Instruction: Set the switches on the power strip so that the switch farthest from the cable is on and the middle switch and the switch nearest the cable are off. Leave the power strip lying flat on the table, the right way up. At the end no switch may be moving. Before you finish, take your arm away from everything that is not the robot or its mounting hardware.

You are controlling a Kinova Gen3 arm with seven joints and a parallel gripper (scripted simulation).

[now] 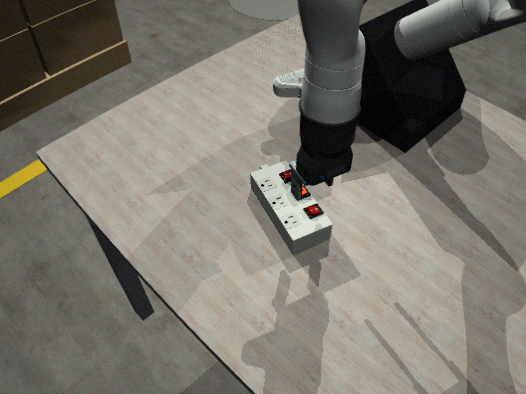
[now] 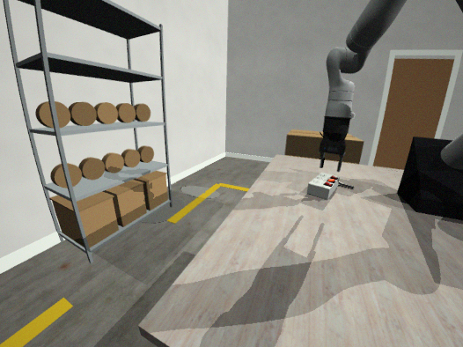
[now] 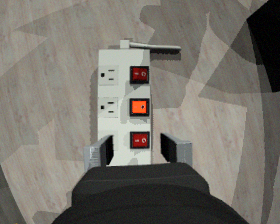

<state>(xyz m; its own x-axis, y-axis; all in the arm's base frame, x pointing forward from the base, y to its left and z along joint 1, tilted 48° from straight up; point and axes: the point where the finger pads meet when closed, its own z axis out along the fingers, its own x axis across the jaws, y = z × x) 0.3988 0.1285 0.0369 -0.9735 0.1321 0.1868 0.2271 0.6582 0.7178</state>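
Pale wood bench point(image 1: 150, 137) in a storeroom; shelving and boxes beyond.

Power strip point(image 3: 121, 106): flat, right way up, near the bench's middle, cable end away from the wrist camera.

Switches: middle switch point(image 3: 139, 107) glows bright, apparently on; farthest switch point(image 3: 139, 140) and nearest-cable switch point(image 3: 139, 75) look dark.

Pincer point(image 3: 136, 148): spread wide, grasping nothing, hovering over the strip's cable-free end.

Step in hand: lining up a press. Next: probably tip the middle switch off with one fingertip, then the farthest one on.
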